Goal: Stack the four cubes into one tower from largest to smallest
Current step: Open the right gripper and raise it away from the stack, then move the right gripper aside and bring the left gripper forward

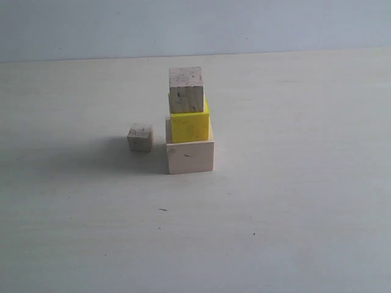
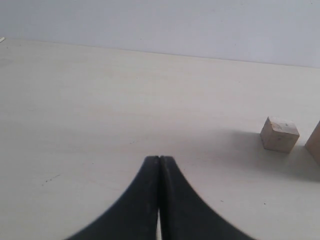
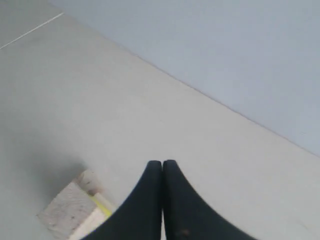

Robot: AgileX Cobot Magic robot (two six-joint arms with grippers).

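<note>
Standing amid wide open surface [image 1: 293, 201], the tower [image 1: 190, 128] holds three cubes, edges slightly askew. The loose small cube [image 1: 140, 138] sits near its nine o'clock. Both the left gripper [image 2: 159, 158] and right gripper [image 3: 162, 162] are closed, empty.

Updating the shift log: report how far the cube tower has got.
Done: three tiers stand: large pale cube as base, yellow cube on it, small pale cube on top. In hand: nothing; left gripper and right gripper are shut and empty. Left: the smallest cube sits on the table beside the base, apart from it, not yet on top.
</note>
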